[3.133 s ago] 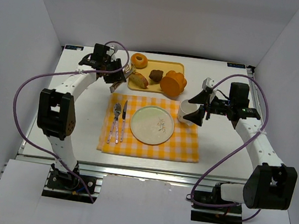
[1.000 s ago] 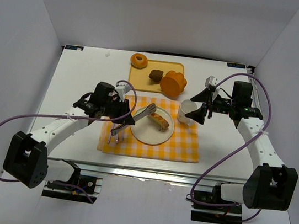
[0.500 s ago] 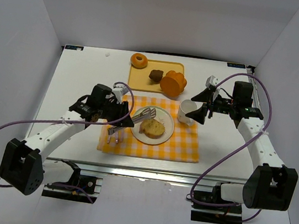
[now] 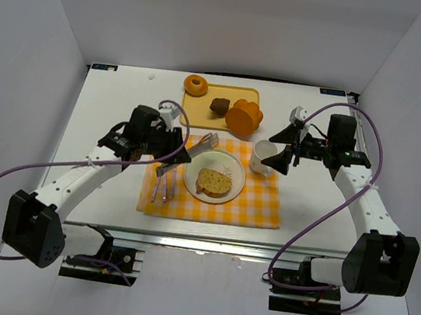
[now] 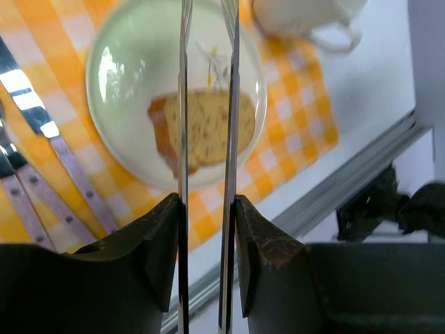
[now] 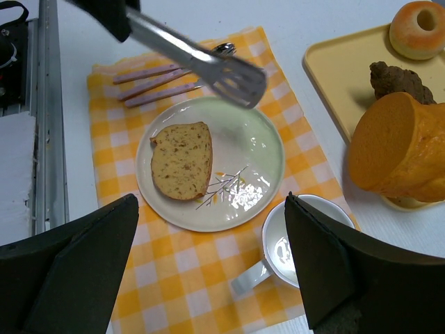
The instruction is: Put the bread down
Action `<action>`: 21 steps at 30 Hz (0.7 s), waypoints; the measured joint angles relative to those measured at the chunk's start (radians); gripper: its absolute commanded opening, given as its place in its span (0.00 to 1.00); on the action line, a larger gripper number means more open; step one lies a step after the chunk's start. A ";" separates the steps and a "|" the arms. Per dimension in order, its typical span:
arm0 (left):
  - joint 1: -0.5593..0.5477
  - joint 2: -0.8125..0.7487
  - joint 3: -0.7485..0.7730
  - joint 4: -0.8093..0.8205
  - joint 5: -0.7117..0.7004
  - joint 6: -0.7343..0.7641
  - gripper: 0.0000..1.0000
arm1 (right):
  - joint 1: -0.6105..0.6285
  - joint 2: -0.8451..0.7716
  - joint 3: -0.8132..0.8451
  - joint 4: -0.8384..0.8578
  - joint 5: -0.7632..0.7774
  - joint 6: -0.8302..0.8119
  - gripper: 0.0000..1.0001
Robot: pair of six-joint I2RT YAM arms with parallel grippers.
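Note:
The bread slice point(image 4: 213, 182) lies flat on the pale green plate point(image 4: 230, 165), free of the tongs. It also shows in the left wrist view point(image 5: 206, 129) and the right wrist view point(image 6: 182, 160). My left gripper point(image 4: 167, 147) is shut on metal tongs point(image 4: 201, 143), whose blades point(image 5: 183, 104) stand apart and empty above the plate's far left edge. My right gripper point(image 4: 283, 157) is open and empty, hovering beside the white cup point(image 4: 262, 155).
A yellow tray point(image 4: 198, 113) at the back holds a doughnut point(image 4: 197, 85), a brown piece point(image 4: 219, 105) and an orange loaf point(image 4: 244, 117). A fork and knife point(image 4: 162, 185) lie left of the plate on the checked cloth point(image 4: 259, 203).
The bread came from the tray to the plate in the tongs and now lies flat, released. The left gripper has drawn the open tongs up and back from the slice. The right arm is still.

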 measured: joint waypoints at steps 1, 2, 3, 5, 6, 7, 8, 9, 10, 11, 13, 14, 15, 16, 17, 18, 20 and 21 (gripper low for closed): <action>0.004 0.019 0.028 0.014 -0.015 -0.015 0.45 | 0.000 0.000 0.000 0.000 0.000 0.000 0.89; 0.008 0.042 0.063 0.032 -0.032 -0.035 0.45 | 0.000 0.000 0.000 0.000 0.000 0.000 0.89; 0.016 0.069 0.097 0.056 -0.051 -0.055 0.44 | 0.000 0.000 0.000 0.000 0.000 0.000 0.89; 0.040 0.138 0.165 0.102 -0.083 -0.110 0.44 | 0.000 0.000 0.000 0.000 -0.002 0.000 0.89; 0.053 0.171 0.191 0.124 -0.097 -0.135 0.44 | 0.000 0.000 0.000 0.000 -0.003 0.000 0.89; 0.068 0.209 0.219 0.143 -0.112 -0.163 0.44 | 0.000 0.000 0.000 0.000 -0.004 0.000 0.89; 0.082 0.248 0.246 0.157 -0.122 -0.188 0.44 | 0.000 0.000 0.000 0.000 -0.004 0.001 0.89; 0.093 0.286 0.269 0.172 -0.131 -0.216 0.44 | 0.000 0.000 -0.001 0.001 -0.005 0.002 0.89; 0.103 0.320 0.286 0.183 -0.135 -0.239 0.44 | 0.000 0.000 -0.001 0.002 -0.006 0.005 0.89; 0.116 0.360 0.308 0.190 -0.137 -0.266 0.45 | 0.000 0.000 -0.001 0.003 -0.008 0.008 0.89; 0.132 0.425 0.342 0.198 -0.142 -0.309 0.45 | 0.000 -0.001 -0.003 0.014 -0.011 0.016 0.89; 0.139 0.455 0.357 0.203 -0.143 -0.328 0.46 | 0.000 -0.003 -0.006 0.021 -0.013 0.018 0.89; 0.145 0.481 0.369 0.207 -0.143 -0.351 0.46 | 0.000 -0.005 -0.009 0.023 -0.013 0.019 0.89; 0.150 0.500 0.379 0.210 -0.143 -0.371 0.47 | 0.000 -0.006 -0.011 0.024 -0.014 0.019 0.89; 0.155 0.518 0.389 0.212 -0.141 -0.389 0.47 | 0.000 -0.009 -0.015 0.024 -0.015 0.019 0.90; 0.159 0.533 0.402 0.212 -0.137 -0.403 0.48 | 0.000 -0.011 -0.017 0.024 -0.015 0.019 0.89; 0.165 0.562 0.430 0.213 -0.128 -0.422 0.49 | 0.000 -0.011 -0.018 0.026 -0.015 0.019 0.89; 0.168 0.576 0.445 0.215 -0.123 -0.430 0.50 | 0.000 -0.011 -0.018 0.026 -0.015 0.019 0.89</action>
